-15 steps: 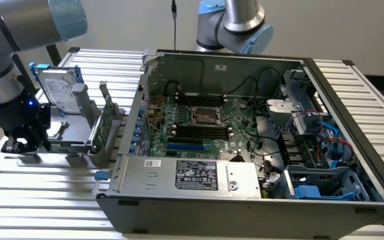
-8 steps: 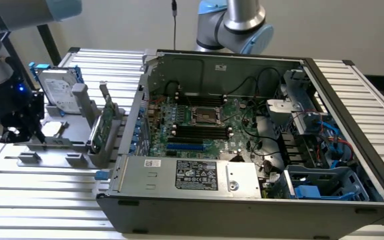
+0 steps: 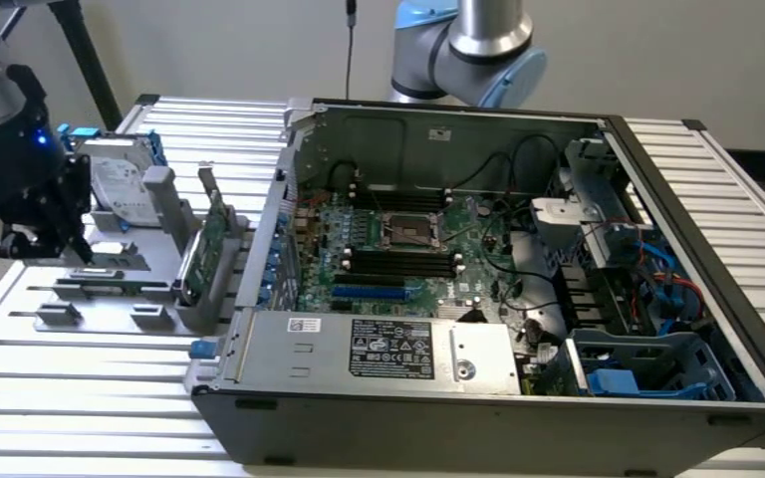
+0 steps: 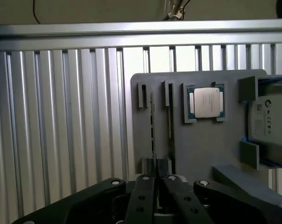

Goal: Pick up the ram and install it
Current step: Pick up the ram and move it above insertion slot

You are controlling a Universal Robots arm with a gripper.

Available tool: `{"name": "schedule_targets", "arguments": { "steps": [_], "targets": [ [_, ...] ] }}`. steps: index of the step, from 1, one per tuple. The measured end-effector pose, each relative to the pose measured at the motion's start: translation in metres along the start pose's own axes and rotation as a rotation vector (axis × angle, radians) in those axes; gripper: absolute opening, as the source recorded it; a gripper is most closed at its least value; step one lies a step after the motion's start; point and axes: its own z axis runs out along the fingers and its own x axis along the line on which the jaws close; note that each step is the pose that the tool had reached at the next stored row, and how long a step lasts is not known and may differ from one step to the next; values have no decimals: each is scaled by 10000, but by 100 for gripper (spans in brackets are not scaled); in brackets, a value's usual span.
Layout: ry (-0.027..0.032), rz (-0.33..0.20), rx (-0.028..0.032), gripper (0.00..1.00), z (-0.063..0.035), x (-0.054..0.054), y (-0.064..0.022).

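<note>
1. From where I stand, the ram (image 4: pixel 153 130) looks light and stiff, but thin and probably brittle. I would expect it to slip or crack under a skewed squeeze. The flat faces along its upper edge, about mid-length, seem the safest hold, away from the contact edge.
2. The ram is held in the gripper, above the grey fixture plate (image 4: pixel 201 154), which lies on the slatted table (image 4: pixel 61 130). A second thin stick (image 4: pixel 169 112) stands in a slot of the plate. Further across the plate are a processor chip (image 4: pixel 207 102) and a hard drive (image 4: pixel 271 121).
3. The open computer case (image 3: pixel 489 398) and its motherboard (image 3: pixel 396 249) are well apart from the plate, toward the exterior view's right.
4. The gripper (image 4: pixel 157 179) hangs above the plate, its fingers closed on the ram, which runs lengthwise away from it.
5. The gripper is nearly shut, and it has hold of the ram.
</note>
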Motion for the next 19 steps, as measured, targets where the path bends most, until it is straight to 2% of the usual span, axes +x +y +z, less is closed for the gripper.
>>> {"name": "schedule_targets", "arguments": {
  "steps": [12, 16, 19],
  "targets": [
    [-126, -104, -107, 14, -563, -57, -498],
    [-178, -129, -128, 14, -656, -71, -672],
    [-240, -140, -140, 14, -708, -81, -808]
  ]
}}
